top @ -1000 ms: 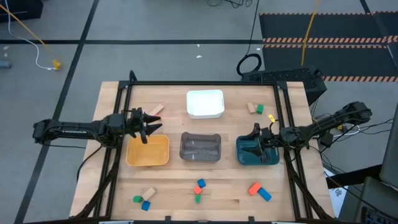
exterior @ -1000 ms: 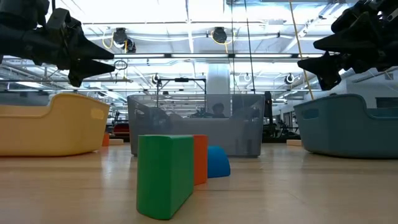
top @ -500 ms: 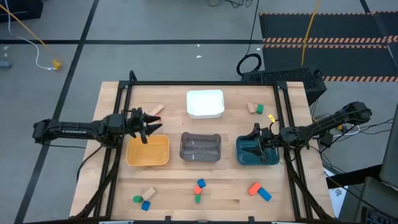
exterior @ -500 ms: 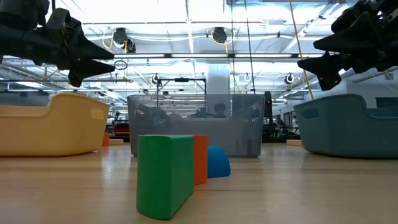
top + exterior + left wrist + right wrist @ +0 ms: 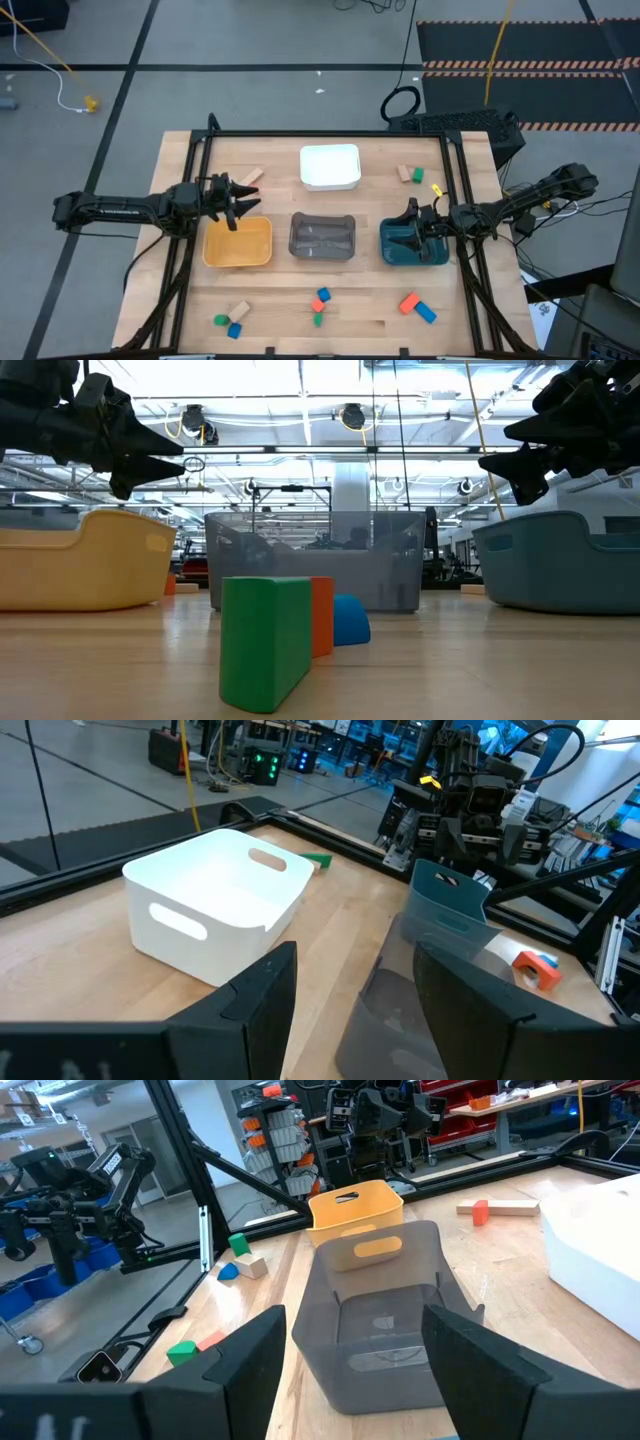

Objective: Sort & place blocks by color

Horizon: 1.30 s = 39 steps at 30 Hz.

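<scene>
1. Nothing has moved since the earlier frames: both of your arms and every block sit exactly where they were.
2. Your left gripper (image 5: 243, 207) hangs over the far edge of the yellow tray (image 5: 238, 243); its fingers stand apart with nothing between them, as the left wrist view shows.
3. Your right gripper (image 5: 408, 226) hangs over the teal tray (image 5: 412, 243), jaws also apart and empty.
4. Between those two trays sits the grey tray (image 5: 322, 237), and beyond it, toward the far edge of the table, the white tray (image 5: 330, 166).
5. No block lies in any tray that you can see from above.
6. Just past your left gripper, near the far left, a tan block (image 5: 248, 176) lies with a small red-orange block (image 5: 251, 190) beside it.
7. Near the far right, a tan block (image 5: 404, 172) and a green block (image 5: 417, 176) touch.
8. Along the near edge on the left you have a green cylinder (image 5: 219, 321), a tan block (image 5: 239, 309) and a blue block (image 5: 234, 330) close together.
9. In the near middle, a blue block (image 5: 323, 295), a red-orange block (image 5: 317, 305) and a green block (image 5: 317, 320) cluster; the low view shows the green one nearest the camera.
10. Near the right, a red-orange block (image 5: 408, 302) touches a blue block (image 5: 426, 313).
</scene>
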Available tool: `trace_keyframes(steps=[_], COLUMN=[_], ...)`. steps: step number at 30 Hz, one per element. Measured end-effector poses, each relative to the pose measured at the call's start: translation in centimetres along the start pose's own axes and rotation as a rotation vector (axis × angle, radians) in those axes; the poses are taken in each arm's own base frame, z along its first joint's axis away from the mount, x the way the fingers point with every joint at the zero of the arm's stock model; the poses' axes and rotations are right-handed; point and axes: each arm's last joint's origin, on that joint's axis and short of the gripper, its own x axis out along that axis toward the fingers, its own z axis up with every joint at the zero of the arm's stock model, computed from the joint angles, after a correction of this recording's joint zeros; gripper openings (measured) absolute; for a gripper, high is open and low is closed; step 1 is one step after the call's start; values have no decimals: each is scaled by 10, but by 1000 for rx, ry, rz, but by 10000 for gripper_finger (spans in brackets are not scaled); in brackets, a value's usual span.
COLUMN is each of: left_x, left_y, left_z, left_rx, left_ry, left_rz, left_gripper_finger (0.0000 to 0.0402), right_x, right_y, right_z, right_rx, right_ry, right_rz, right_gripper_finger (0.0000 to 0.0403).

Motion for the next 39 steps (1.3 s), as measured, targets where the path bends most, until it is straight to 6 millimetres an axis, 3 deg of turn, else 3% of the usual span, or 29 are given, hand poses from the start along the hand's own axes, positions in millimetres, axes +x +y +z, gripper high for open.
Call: trace_keyframes(steps=[21, 26, 39], left_x=[0, 0, 0], left_y=[0, 0, 0], left_z=[0, 0, 0], left_rx=[0, 0, 0], left_ry=[0, 0, 0], left_rz=[0, 0, 0], left_gripper_finger=[200, 200, 200], right_x=[0, 0, 0], right_y=[0, 0, 2], right_z=[0, 4, 9], right_rx=[-1, -95, -124], right_ry=[0, -45, -95], right_rz=[1, -18, -10], right_gripper_finger=[226, 226, 226])
